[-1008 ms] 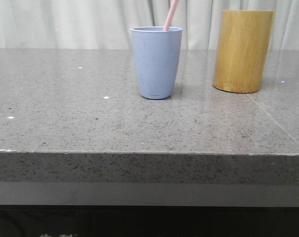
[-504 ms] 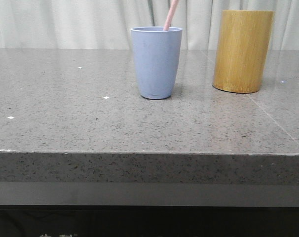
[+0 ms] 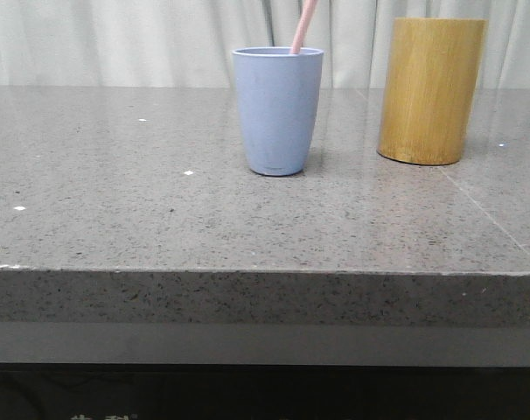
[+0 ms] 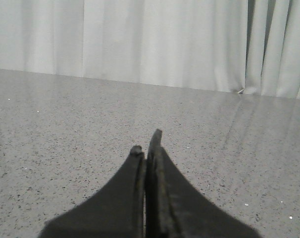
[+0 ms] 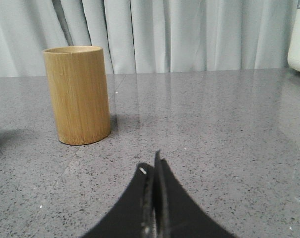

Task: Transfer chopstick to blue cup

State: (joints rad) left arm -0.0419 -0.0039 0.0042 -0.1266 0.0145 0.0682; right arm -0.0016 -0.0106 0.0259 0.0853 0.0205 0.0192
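The blue cup [image 3: 277, 110] stands upright on the grey stone table, near the middle in the front view. The pale pink chopstick [image 3: 303, 26] stands in it, leaning right and running out of the top of the picture. My left gripper [image 4: 146, 148] is shut with nothing between its dark fingers, low over bare table. My right gripper [image 5: 153, 166] is also shut and empty, with the tan bamboo holder [image 5: 77, 94] standing some way ahead of it.
The tan bamboo holder [image 3: 430, 91] stands to the right of the blue cup, a gap between them. The table's front edge [image 3: 265, 271] runs across the front view. Pale curtains hang behind the table. A white object [image 5: 298, 37] sits at the right wrist view's border.
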